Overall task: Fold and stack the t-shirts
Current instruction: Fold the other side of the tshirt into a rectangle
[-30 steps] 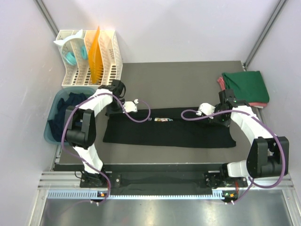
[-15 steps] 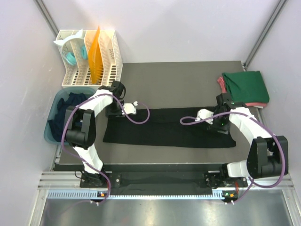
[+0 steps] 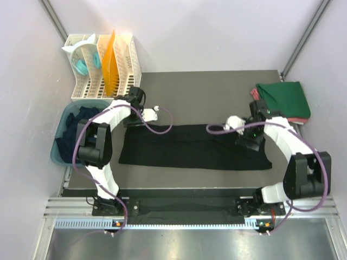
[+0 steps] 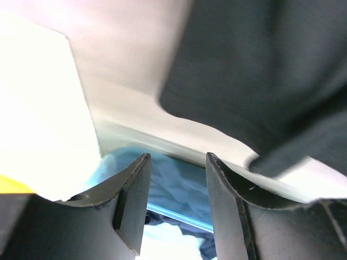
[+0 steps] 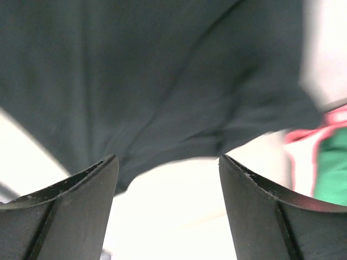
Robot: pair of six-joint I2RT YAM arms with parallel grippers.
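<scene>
A black t-shirt (image 3: pixel 195 147) lies folded into a long flat strip across the grey mat, with no print showing. My left gripper (image 3: pixel 132 118) hovers over the strip's far left corner, open and empty; in the left wrist view (image 4: pixel 176 157) the black cloth (image 4: pixel 260 70) lies ahead to the right of the fingers. My right gripper (image 3: pixel 246 142) is over the strip's right end, open wide (image 5: pixel 168 158), with the black cloth (image 5: pixel 152 76) just beyond its fingertips and nothing between them. A folded dark green t-shirt (image 3: pixel 283 98) rests on a pinkish-red one (image 3: pixel 254 95) at the far right.
A teal-blue tub (image 3: pixel 58 154) holding dark shirts (image 3: pixel 76 127) stands off the mat's left edge. Behind it is a white slotted rack (image 3: pixel 103 67) with an orange item in it. Purple cables loop over the shirt near both wrists.
Both grippers have opened and let go of the black t-shirt, then drawn slightly back from it. The small chest print that showed a second ago is now covered.
</scene>
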